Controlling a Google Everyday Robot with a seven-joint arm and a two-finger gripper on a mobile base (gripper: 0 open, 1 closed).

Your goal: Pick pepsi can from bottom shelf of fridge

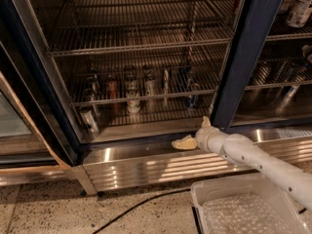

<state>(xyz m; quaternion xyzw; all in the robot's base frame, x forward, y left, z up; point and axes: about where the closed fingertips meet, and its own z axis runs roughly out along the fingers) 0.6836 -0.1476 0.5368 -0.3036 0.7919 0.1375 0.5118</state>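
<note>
Nothing written could be read: no word, brand or number. The gripper [187,141] sat low at the sill of the fridge [243,57]. The pepsi can [193,98] just above it showed no legible lettering, nor did the other cans [132,100] up-left of it.

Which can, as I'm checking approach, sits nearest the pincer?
The small dark-blue, silver-topped can, front right on the lowest chrome rack; the cream pincer is at the sill below.

The end effector [191,133] sits before the fridge [253,57] sill, below the pepsi can [193,99] on the bottom shelf [156,118].
</note>
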